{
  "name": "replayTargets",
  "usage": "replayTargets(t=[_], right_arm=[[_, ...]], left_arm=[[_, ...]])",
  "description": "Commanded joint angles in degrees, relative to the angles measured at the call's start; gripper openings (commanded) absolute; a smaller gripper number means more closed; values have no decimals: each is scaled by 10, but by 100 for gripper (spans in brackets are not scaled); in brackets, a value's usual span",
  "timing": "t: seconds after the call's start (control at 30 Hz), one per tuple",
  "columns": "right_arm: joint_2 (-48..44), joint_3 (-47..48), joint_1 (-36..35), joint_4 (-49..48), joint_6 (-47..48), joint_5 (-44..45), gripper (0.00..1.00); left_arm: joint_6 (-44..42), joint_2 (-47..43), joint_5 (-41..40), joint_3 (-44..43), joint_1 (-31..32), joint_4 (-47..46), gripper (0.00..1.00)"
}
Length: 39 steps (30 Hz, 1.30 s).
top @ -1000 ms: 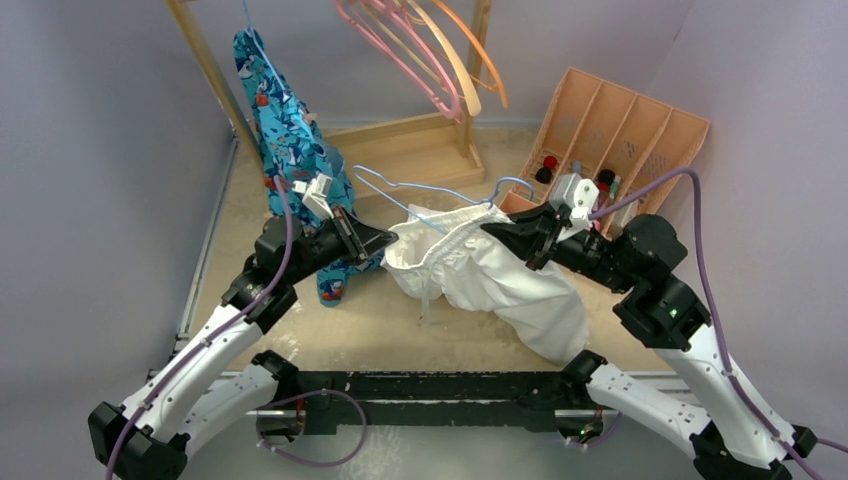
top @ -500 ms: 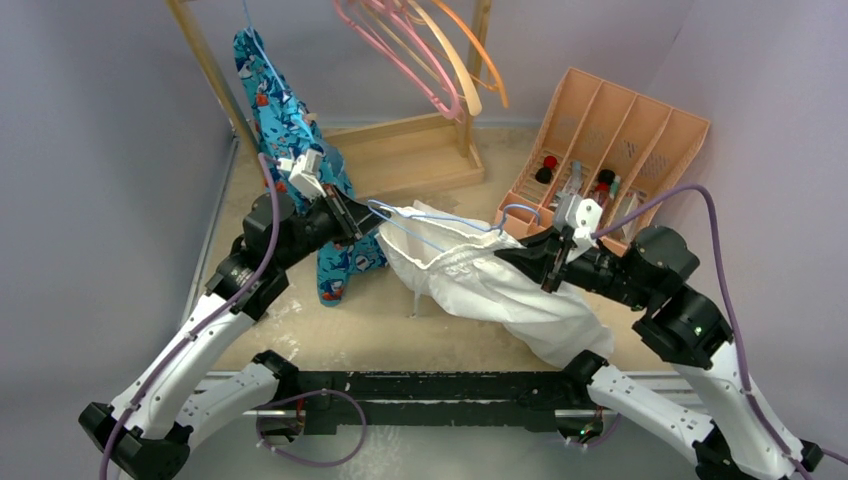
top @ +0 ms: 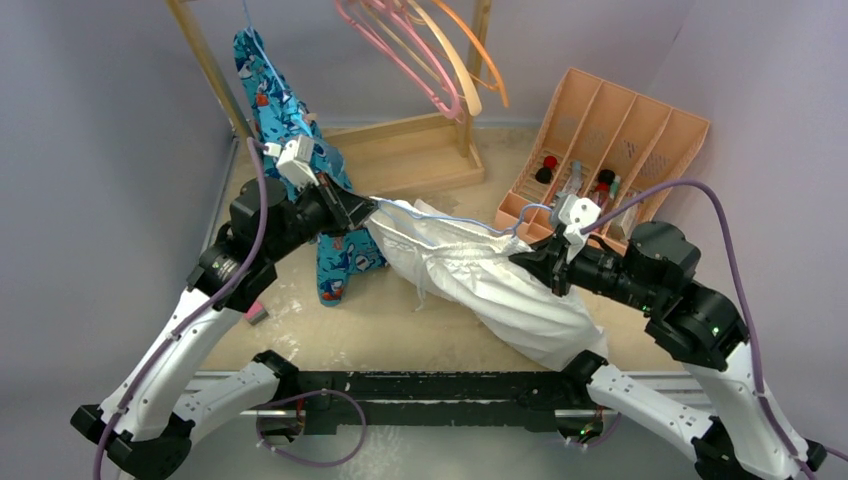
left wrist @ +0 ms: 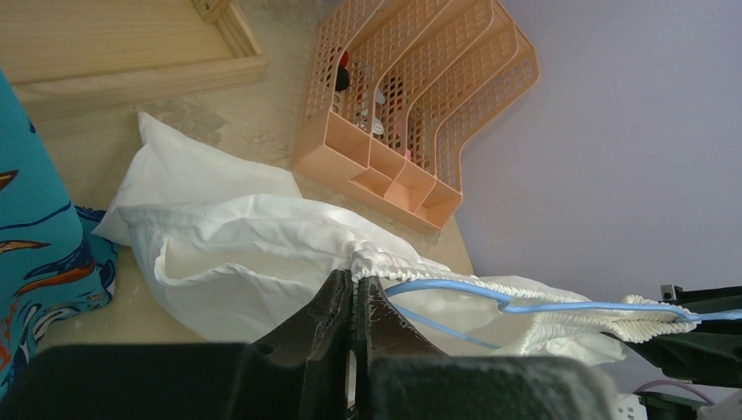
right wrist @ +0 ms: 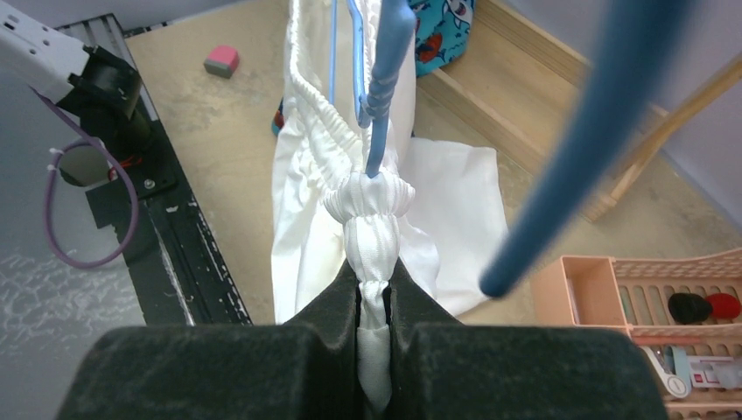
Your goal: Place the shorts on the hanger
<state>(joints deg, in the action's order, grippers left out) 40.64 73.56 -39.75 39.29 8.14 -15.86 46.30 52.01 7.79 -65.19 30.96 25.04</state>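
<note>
1. The shorts (top: 480, 285) hang stretched above the middle of the bench, between the two arms, one leg trailing toward the near right corner.
2. The left gripper (top: 362, 212) is closed on one end of the waistband; the left wrist view shows its jaws pressed together on the gathered elastic.
3. The right gripper (top: 535, 262) is closed on the other end, a bunch of waistband pinched between its jaws.
4. The hanger (top: 470, 226) runs along the taut waistband, its hook toward the back right corner; it looks threaded inside the opening.
5. The step in hand appears to be seating the waistband over the hanger's arms.
6. Next, I judge, calls for keeping tension even while settling the elastic, lest the hanger slip out.
</note>
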Motion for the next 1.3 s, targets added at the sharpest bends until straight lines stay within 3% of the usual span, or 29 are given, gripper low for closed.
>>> replayTargets(t=[0.0,0.43,0.63,0.73,0.97,1.13,1.27], right_arm=[[13,25,-2,23,19,38,0],[66,41,-2,66,88,-16,0],[87,68,-2,111,115,-7,0],[101,81,-1,103,113,18,0],[125,50,-2,-43,61,-14,0],[117,-14,-2,-156,12,-43,0],[73,-100,-2,-271,-37,-50,0]], left_arm=[[-39,-2,-52,-52,-4,11,0],[-90,16,-105,-109,-4,79,0],[-87,49,-121,-157,-4,104,0],[-75,55,-89,-159,-4,83,0],[-8,67,109,-119,-4,-28,0],[15,73,193,-90,-4,-70,18],[-37,70,216,-82,-4,-60,30]])
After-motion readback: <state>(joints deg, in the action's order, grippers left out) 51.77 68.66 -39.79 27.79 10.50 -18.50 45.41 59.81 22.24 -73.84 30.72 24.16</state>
